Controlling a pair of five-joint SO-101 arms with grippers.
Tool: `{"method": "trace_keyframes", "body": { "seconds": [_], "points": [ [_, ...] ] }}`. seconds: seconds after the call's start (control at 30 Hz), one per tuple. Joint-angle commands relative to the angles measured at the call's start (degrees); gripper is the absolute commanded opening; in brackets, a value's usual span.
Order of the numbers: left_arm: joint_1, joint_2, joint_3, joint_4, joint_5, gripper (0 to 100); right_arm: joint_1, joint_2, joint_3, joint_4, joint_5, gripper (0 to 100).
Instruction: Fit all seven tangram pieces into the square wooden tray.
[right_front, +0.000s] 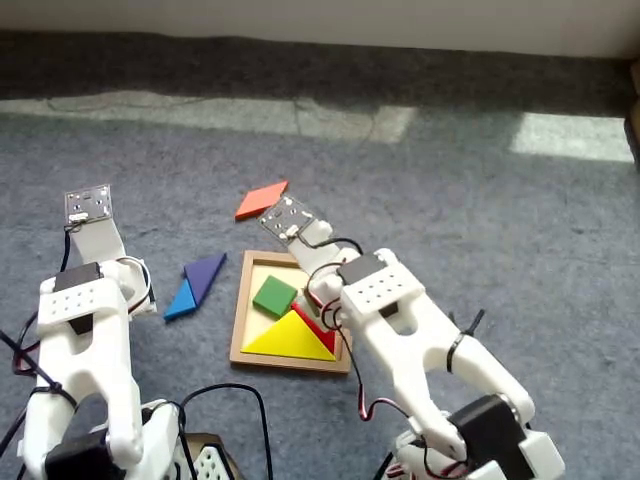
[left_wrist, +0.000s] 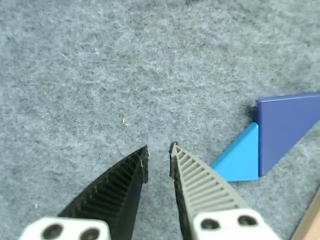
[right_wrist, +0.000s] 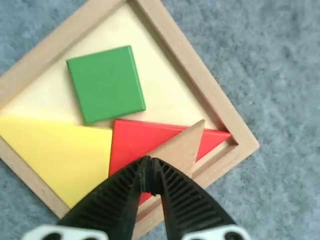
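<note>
Finding: the right gripper (right_wrist: 150, 177) is shut on nothing just above the wood triangle (right_wrist: 181, 146), which overlaps the red triangle (right_wrist: 131, 140) at a tray (right_wrist: 200, 85) corner. Recommendation: square its edges to the rim and seat it flat. The left gripper (left_wrist: 158, 159) is slightly parted, over carpet (left_wrist: 100, 60).

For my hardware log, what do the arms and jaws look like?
White shells, black motors, black and red cables. The left arm has one black and one grey ribbed jaw; the right arm, two black ribbed jaws.
</note>
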Motion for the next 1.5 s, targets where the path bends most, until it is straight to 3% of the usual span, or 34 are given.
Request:
{"method": "trace_keyframes", "body": {
  "seconds": [0.0,0.3,0.53,0.87,1.17,1.47],
  "points": [
    [0.92,-1.01,0.13,-0.53,-0.53,10,-0.4,5.58,-5.32,-0.84,-0.62,0.5],
    [0.92,-1.01,0.13,-0.62,-0.53,10,-0.75,5.67,-10.15,-3.56,-0.79,0.5],
    [0.92,-1.01,0.13,-0.7,-0.53,10,-1.27,9.54,-10.51,-8.4,-9.05,0.5],
    [0.92,-1.01,0.13,-0.7,-0.53,10,2.59,-9.19,-7.69,-2.51,-12.04,0.5],
    [0.92,-1.01,0.13,-0.7,-0.53,10,4.44,-6.9,4.62,-19.47,-11.6,0.5],
    [0.92,-1.01,0.13,-0.7,-0.53,10,3.03,-0.66,-2.33,-19.82,-11.78,0.5]
  ]
}}
